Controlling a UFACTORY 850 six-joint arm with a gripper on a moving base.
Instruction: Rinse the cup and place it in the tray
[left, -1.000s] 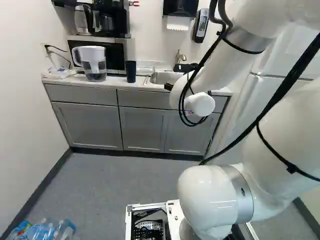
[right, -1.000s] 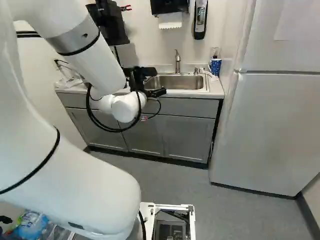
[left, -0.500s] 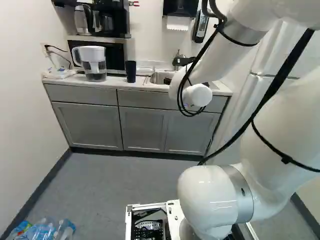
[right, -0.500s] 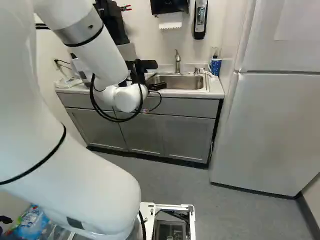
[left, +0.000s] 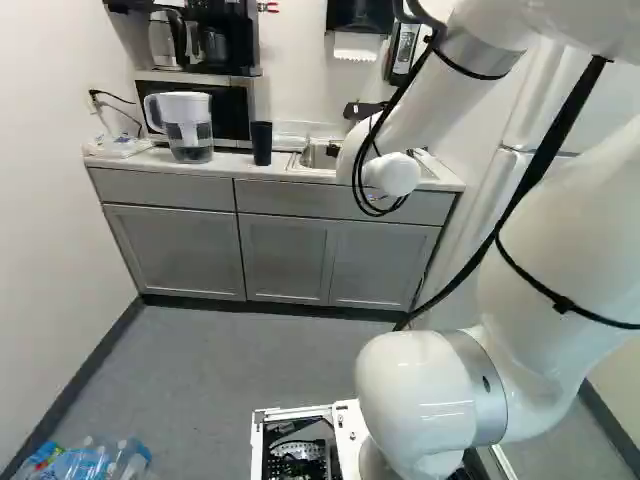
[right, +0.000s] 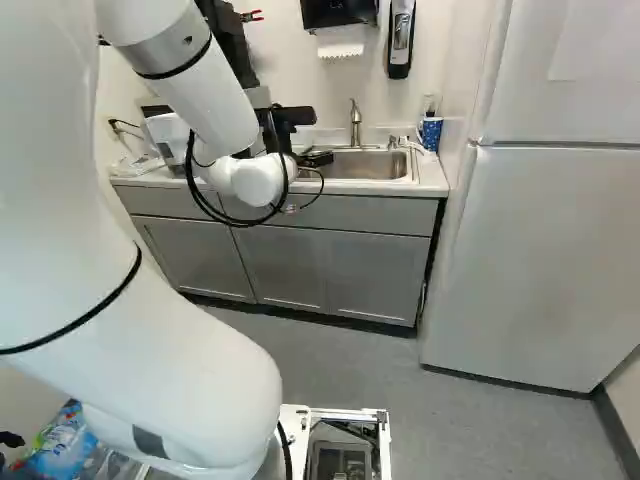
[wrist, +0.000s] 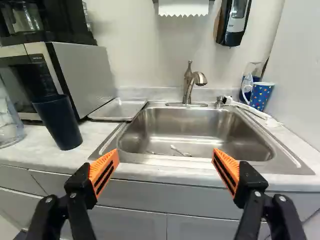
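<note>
In the right base view my gripper (right: 316, 159) shows only in part, just before the sink, behind the wrist. In the wrist view the gripper (wrist: 166, 163) stands wide open at the counter's front edge, with nothing between its orange pads. A dark blue cup (wrist: 57, 122) stands upright on the counter, left of the sink in the left base view too. Between this cup and the sink lies a shallow metal tray (wrist: 118, 109), bare inside. The steel sink (wrist: 185, 131) with its faucet (wrist: 190, 85) lies ahead of the fingers.
A microwave (wrist: 82, 77) stands behind the dark cup, with a water pitcher (left: 189, 126) beside it. A patterned blue cup (wrist: 260, 96) stands at the sink's far corner near the fridge (right: 550, 260). Bottles (left: 90, 461) lie on the floor.
My arm has reached farther forward, bringing the wrist and gripper closer to the counter and sink. The gripper has stayed open. The base has not moved.
</note>
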